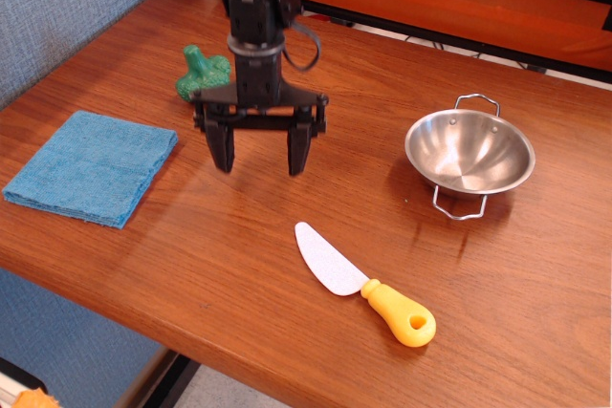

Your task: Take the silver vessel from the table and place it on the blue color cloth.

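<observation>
Tabletop [239,274]: steel bowl [469,152] at right; blue cloth [91,166] at left; tool [260,153] upper centre, fingers apart, empty; no legible writing.

Lighting: bright, even, diffuse. Table [239,265]: soft sheen across the wood grain, no harsh hotspots. Silver vessel [469,153]: pale highlights inside the bowl, darker reflections toward its near wall; faint shadow on the wood to its left. Gripper [259,152]: dim, soft-edged shadow on the table below and beside it. Knife [359,282]: thin shadow along its near edge. Focus: sharp on table and objects, motion blur on the gripper. Edge distortion: none evident.
</observation>
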Tool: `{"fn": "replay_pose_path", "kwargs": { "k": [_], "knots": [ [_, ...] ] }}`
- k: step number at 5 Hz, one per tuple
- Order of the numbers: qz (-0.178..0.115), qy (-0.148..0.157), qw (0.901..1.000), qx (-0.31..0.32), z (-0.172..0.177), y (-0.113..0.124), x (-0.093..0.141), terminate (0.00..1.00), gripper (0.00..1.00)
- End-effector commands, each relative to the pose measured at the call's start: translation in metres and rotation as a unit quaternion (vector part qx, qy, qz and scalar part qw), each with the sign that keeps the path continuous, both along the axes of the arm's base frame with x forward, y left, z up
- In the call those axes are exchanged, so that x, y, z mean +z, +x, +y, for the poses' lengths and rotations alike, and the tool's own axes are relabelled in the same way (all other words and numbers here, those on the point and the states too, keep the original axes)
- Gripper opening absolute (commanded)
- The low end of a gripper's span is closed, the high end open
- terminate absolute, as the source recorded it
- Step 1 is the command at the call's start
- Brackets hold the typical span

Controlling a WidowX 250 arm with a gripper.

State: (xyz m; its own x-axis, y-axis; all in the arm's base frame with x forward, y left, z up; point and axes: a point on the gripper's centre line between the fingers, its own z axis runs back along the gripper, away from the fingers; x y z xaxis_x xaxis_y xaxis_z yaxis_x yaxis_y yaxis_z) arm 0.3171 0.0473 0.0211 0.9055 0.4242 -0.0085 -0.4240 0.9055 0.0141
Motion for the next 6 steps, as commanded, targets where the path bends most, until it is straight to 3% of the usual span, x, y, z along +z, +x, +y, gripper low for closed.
{"fn": "replay_pose_path", "kwargs": {
  "k": [1,3,4,5,6],
  "knots": [
    [-0.073,0.009,0.9967,-0.034,-0.045,0.013,0.050,0.00,1.00],
    [-0.130,-0.023,0.9903,-0.043,-0.092,0.037,0.066,0.00,1.00],
    [-0.125,-0.015,0.9914,-0.036,-0.106,0.049,0.054,0.00,1.00],
    [-0.136,-0.041,0.9898,-0.007,-0.106,0.056,0.046,0.00,1.00],
    [-0.132,-0.046,0.9902,0.004,-0.105,0.059,0.041,0.00,1.00]
  ]
}}
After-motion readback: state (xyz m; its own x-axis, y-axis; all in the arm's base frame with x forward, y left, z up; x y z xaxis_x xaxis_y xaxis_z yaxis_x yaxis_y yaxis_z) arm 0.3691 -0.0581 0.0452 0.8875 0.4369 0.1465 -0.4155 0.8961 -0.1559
